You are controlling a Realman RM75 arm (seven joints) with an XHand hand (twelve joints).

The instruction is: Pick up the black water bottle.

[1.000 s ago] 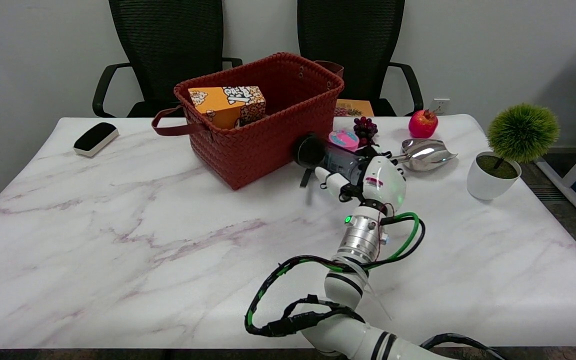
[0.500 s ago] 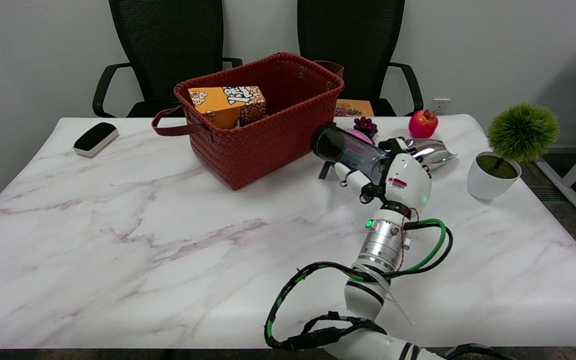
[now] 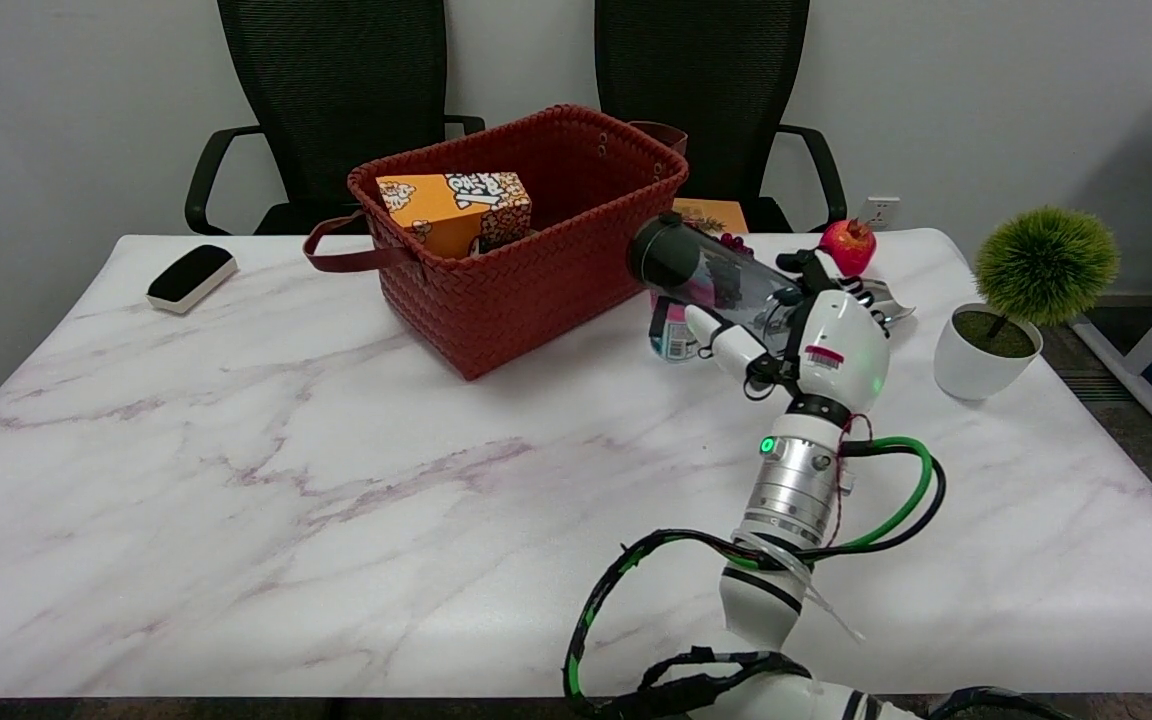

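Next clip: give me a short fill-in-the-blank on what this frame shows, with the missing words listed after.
1. The right hand holds the black water bottle ____ the table.
2. The orange box sits inside the red woven ____.
3. The potted plant stands near the table's ____ edge in the picture.
4. The bottle's dark cap end points toward the ____.

Missing words: above; basket; right; basket

grapes [image 3: 733, 240] mostly behind black water bottle [image 3: 706, 272]

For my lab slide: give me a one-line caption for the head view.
Right hand holds the black water bottle tilted above the marble table, beside a red woven basket.
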